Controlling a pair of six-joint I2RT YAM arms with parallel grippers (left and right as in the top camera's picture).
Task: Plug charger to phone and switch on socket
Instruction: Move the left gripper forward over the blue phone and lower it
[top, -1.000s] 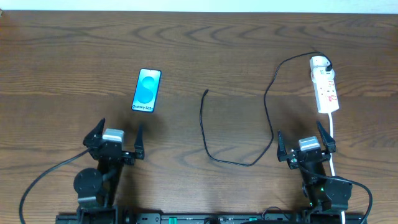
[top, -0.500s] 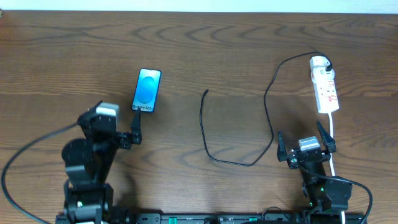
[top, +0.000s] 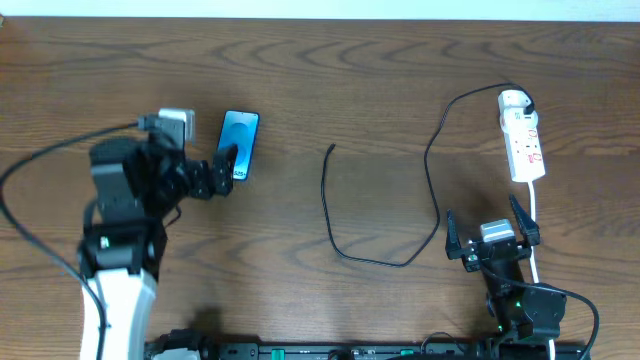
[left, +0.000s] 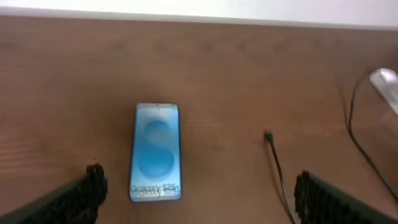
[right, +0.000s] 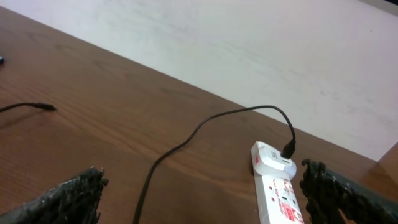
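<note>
The left hand (left: 199, 186) is held released, fingers spread wide, well above the bench (top: 400, 60). The phone (left: 157, 152) is seen lying flat, screen up, with its near end between those fingers (closer to one than the other). The charger (top: 325, 205) is laid in a loose loop at mid-bench, its free tip well apart from the phone and its plug seated in the far end of the socket (top: 523, 140) on the right. The right hand (right: 202, 177) is likewise released, nothing grasped, near the socket's front end.
</note>
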